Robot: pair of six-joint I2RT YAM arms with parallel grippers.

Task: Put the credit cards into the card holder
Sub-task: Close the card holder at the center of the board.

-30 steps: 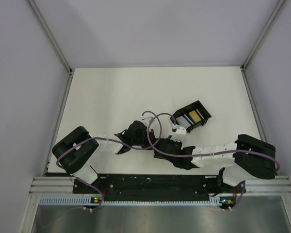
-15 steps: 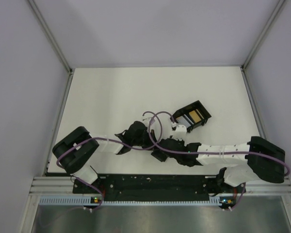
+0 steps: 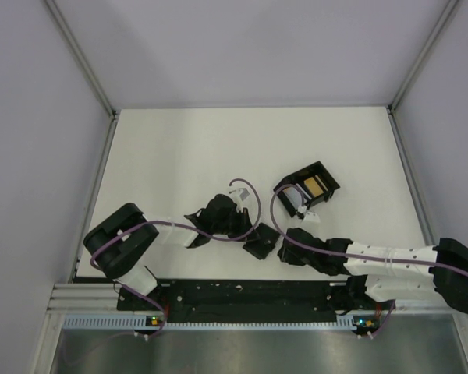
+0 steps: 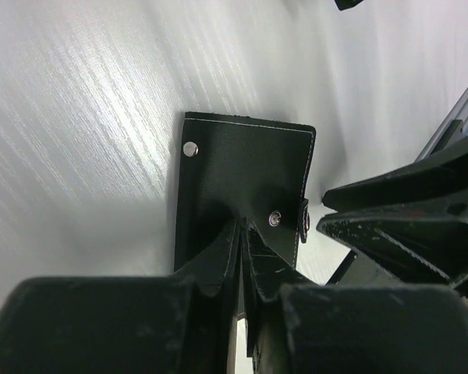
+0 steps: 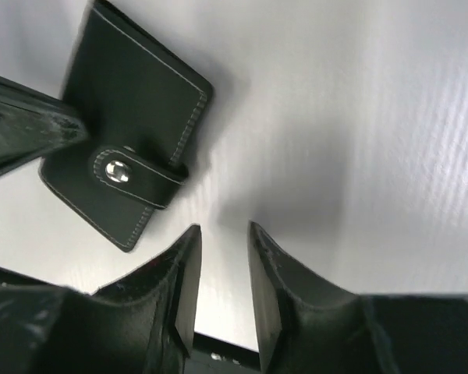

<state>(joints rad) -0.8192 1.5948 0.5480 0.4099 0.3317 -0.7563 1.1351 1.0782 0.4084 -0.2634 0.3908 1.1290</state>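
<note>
From above, the card holder (image 3: 259, 241) lies on the table (image 3: 179, 156) near the front edge, between the two arms. An open black box (image 3: 328, 176) with a gold patch inside sits farther back and to the right. That view hides both sets of fingertips. The left wrist camera fills the gap. It shows the left gripper (image 4: 242, 224) pinched closed on the holder's near edge, two metal snaps showing on the leather. Both wrist cameras show the holder's strap unfastened. The right gripper (image 5: 222, 234) hangs just right of the holder, its fingers a narrow gap apart with only bare table between them.
</note>
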